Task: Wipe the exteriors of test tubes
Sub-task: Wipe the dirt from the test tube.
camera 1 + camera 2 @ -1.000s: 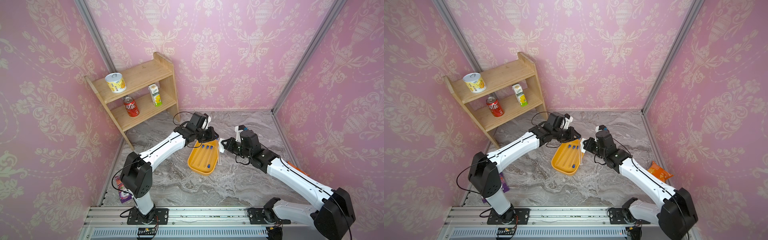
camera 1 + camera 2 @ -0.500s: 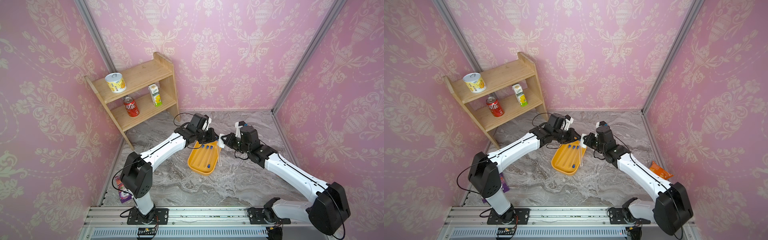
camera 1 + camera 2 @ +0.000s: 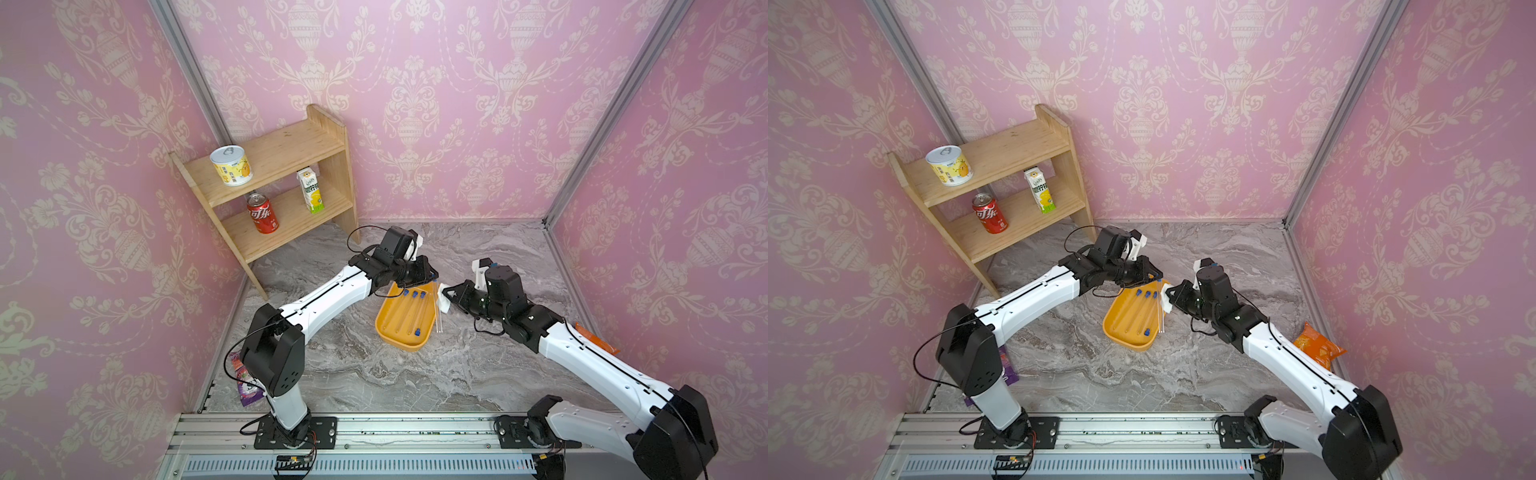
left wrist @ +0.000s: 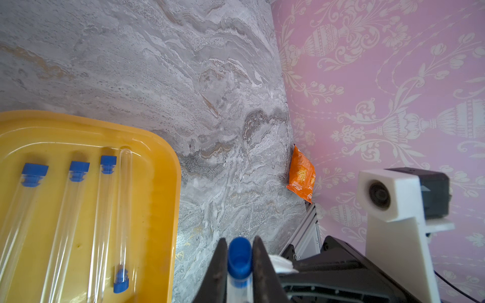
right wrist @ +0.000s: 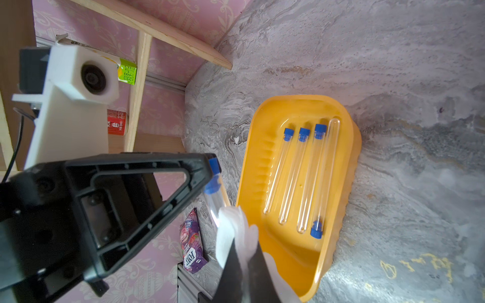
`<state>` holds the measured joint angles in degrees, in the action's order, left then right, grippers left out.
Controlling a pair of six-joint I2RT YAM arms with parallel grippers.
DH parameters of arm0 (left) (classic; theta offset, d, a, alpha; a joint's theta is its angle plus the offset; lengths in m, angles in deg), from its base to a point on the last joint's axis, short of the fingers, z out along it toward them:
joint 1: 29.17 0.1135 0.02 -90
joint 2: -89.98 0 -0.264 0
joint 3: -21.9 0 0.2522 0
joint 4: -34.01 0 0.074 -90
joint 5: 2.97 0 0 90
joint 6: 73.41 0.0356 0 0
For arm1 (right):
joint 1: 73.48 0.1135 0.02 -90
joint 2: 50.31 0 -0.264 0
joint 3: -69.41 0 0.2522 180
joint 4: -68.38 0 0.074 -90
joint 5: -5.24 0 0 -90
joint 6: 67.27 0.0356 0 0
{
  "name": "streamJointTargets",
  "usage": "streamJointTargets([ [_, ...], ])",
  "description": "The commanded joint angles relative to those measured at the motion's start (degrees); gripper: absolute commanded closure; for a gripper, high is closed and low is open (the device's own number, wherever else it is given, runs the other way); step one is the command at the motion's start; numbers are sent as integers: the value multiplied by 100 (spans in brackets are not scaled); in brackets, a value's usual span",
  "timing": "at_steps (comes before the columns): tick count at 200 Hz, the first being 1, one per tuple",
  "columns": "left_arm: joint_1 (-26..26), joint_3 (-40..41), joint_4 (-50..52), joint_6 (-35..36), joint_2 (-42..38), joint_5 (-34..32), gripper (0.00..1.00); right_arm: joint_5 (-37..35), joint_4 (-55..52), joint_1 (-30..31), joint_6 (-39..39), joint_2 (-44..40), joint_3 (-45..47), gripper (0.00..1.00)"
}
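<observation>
- Compared with a second ago, the right arm reached a little forward and has come back, while the left tool (image 4: 239,244) kept its place. I judge this to be one rubbing stroke, so the wiping of this tube is under way and not yet finished.
- The left tool is clenched on the held tube (image 4: 239,265) just under its blue cap. The tube hangs down beside the yellow tray (image 3: 384,328), at the edge on the right arm's side.
- The right tool (image 5: 245,242) is clenched on the white pad (image 5: 229,230), which seems to lie against the upper glass of the tube.
- The other four tubes (image 5: 301,178) lie side by side in the tray, one with its cap turned the opposite way.
- The two tools are very near each other and the tray rim is just beside the tube's lower end, so strokes should run along the tube.
- The bare bench (image 3: 478,374) in front is open, and the shelf (image 3: 291,166) is well apart.
</observation>
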<state>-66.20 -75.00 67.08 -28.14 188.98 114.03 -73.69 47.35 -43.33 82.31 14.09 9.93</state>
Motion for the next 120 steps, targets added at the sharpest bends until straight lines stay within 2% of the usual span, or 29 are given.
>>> streamJointTargets([
  [1,-48,-19,-129,-84,-162,156,84,121,-293,70,293,-226,303,100],
  [120,-36,-19,-164,-67,-144,143,84,38,-684,570,918,-1194,1051,100],
])
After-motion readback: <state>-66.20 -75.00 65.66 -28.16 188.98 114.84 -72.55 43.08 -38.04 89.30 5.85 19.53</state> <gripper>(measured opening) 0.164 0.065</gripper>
